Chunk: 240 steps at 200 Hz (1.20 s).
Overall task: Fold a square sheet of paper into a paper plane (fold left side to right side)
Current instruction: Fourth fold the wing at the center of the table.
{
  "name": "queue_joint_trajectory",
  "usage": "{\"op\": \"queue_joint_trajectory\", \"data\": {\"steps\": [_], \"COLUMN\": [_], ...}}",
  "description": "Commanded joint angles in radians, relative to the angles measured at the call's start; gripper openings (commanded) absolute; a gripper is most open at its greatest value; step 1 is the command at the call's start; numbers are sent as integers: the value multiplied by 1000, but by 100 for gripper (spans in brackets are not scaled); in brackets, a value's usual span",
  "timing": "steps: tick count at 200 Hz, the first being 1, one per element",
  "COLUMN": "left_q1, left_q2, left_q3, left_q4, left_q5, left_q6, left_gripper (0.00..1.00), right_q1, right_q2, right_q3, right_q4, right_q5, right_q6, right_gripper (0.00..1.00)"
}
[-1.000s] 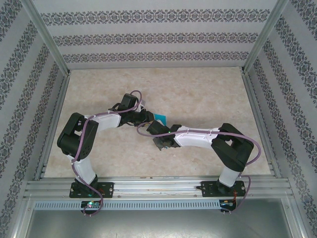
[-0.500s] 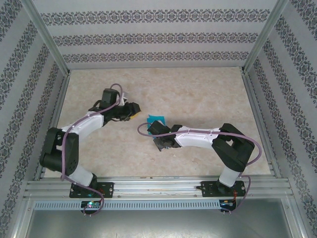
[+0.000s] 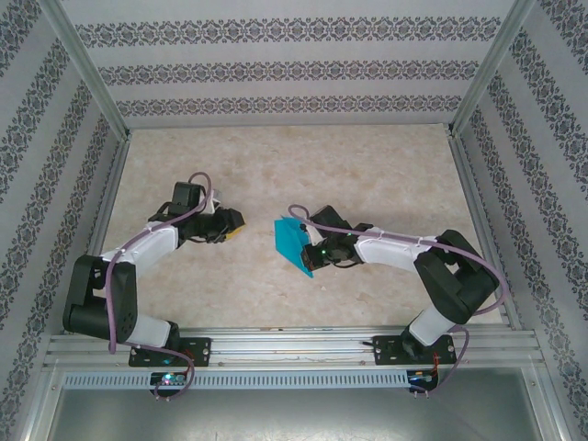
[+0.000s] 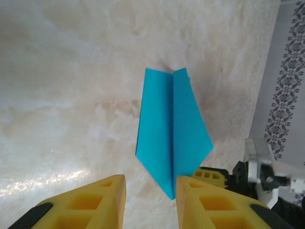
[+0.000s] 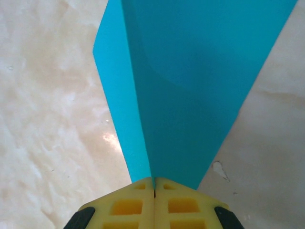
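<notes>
**Folded dart pinched at one end, free wings at risk**

The paper plane (image 3: pixel 295 243) is already a narrow turquoise dart with a centre crease. It sits near the middle of the table (image 3: pixel 367 175), between the two arms. In the left wrist view the paper plane (image 4: pixel 171 129) shows two flat panels meeting along that crease and tapering to a point at its near end. In the right wrist view the paper plane (image 5: pixel 190 86) fans out from the claw, with one panel angled away from the other. Whether its far end touches the surface cannot be told.

The right gripper (image 5: pixel 154 183) has its jaws pressed fully together on the narrow end of the paper, so only a small patch of the layers is clamped. The left gripper (image 4: pixel 150 183) stands apart from the plane, its jaws part-way open with nothing between them. In the overhead view the left gripper (image 3: pixel 231 220) is well clear of the right gripper (image 3: pixel 315 252).

The main hazard appears to be the thin sheet itself. A grip on so little paper could let the dart pivot or slide out if the arm swings quickly. Dragging it across the table could bend the tip or spring the creases open. If the jaws part before the plane rests flat, the layers may unfold.
</notes>
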Motion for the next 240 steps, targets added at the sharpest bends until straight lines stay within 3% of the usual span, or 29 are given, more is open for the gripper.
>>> {"op": "queue_joint_trajectory", "data": {"steps": [1, 59, 139, 240], "left_q1": [-34, -124, -297, -367], "left_q2": [17, 78, 277, 412], "left_q3": [-5, 20, 143, 244], "left_q4": [38, 93, 163, 116], "left_q5": [34, 27, -29, -74], "left_q6": [-16, -56, -97, -71], "left_gripper": [33, 34, 37, 40], "right_q1": [-27, -96, -162, -183], "right_q2": [3, 14, 54, 71], "right_q3": [-26, -99, -150, -171], "right_q4": [67, 193, 281, 310], "right_q5": [-152, -280, -386, -411], "right_q6": [23, 79, 97, 108], "right_gripper": [0, 0, 0, 0]}}
